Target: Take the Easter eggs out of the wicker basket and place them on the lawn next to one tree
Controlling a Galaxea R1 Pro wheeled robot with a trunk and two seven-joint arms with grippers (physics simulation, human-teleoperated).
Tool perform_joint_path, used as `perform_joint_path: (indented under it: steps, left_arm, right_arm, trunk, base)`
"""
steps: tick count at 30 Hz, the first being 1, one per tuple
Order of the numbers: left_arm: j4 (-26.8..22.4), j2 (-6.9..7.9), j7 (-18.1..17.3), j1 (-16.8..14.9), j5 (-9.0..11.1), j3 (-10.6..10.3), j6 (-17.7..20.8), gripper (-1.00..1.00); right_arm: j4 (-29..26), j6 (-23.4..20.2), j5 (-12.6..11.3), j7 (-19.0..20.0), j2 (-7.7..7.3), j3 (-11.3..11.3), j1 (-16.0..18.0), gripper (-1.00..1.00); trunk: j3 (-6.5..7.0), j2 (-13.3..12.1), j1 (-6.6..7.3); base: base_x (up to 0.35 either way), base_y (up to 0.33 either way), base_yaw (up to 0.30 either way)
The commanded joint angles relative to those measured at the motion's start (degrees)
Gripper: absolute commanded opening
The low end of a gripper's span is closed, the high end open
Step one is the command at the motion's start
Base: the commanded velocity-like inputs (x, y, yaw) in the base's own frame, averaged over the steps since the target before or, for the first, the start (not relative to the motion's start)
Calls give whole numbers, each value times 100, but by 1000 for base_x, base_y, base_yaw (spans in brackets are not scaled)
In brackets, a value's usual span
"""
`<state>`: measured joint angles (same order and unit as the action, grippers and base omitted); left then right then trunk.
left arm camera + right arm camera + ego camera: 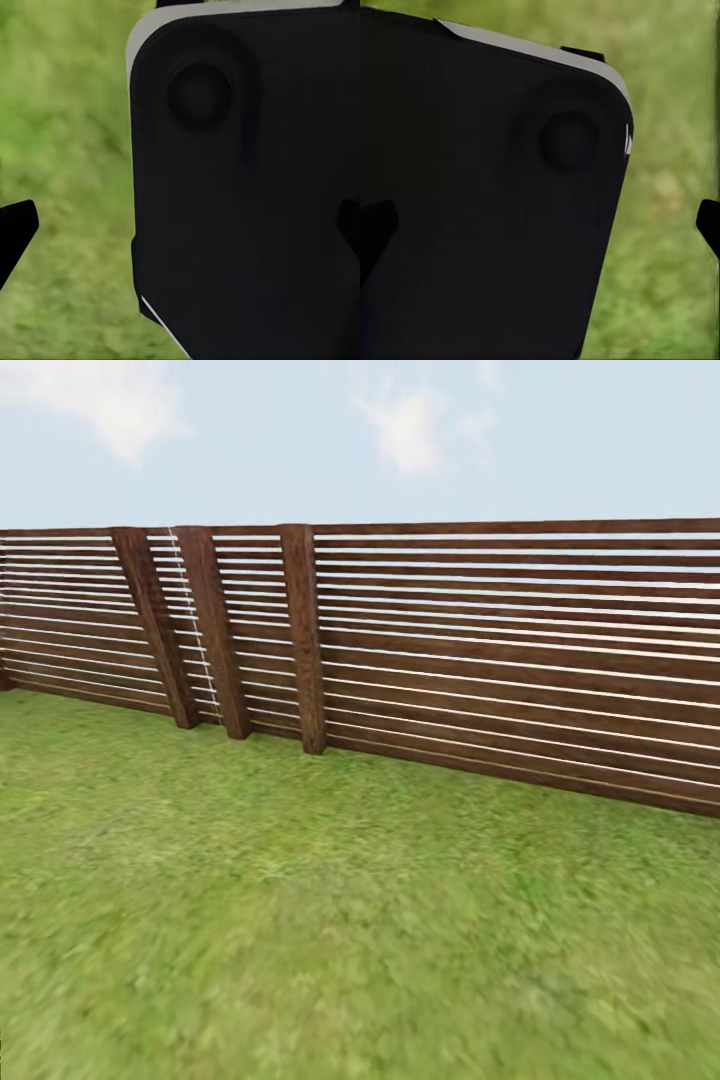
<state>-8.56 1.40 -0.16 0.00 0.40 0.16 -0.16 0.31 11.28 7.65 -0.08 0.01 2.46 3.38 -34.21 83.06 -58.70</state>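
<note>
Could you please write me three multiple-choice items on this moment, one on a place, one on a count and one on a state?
1. Where does the fence stand in the head view?
A. Across the far edge of the lawn
B. Around a paved patio
C. Behind a blue slide

2. How many upright posts stand close together in the fence?
A. One
B. Three
C. Six

3. How does the sky look?
A. Dark and starry
B. Uniformly grey
C. Pale blue with a few white clouds

Answers:
1 A: the fence runs along the lawn.
2 B: the posts form a group of three.
3 C: the sky is light with clouds.
</note>
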Motion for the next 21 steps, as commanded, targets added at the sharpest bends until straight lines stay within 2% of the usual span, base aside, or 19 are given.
perform_joint_path:
  steps: [1,11,19,21]
  left_arm:
    - [-5,0,-2,0,4,1,-2,100]
    - [-5,0,-2,0,4,1,-2,100]
    - [-5,0,-2,0,4,1,-2,100]
    - [-5,0,-2,0,4,1,-2,100]
  right_arm:
    - [4,17,17,-2,-1,22,4,100]
    - [-3,7,17,-9,-4,32,5,100]
    - [-14,-18,25,22,-27,52,4,100]
    - [-14,-14,154,22,-25,49,4,100]
  trunk:
    - [3,2,-3]
    - [69,2,-3]
    - [77,2,-3]
    - [77,2,-3]
  base:
    - [322,0,216]
    - [322,0,207]
    - [322,0,30]
    - [322,0,1]
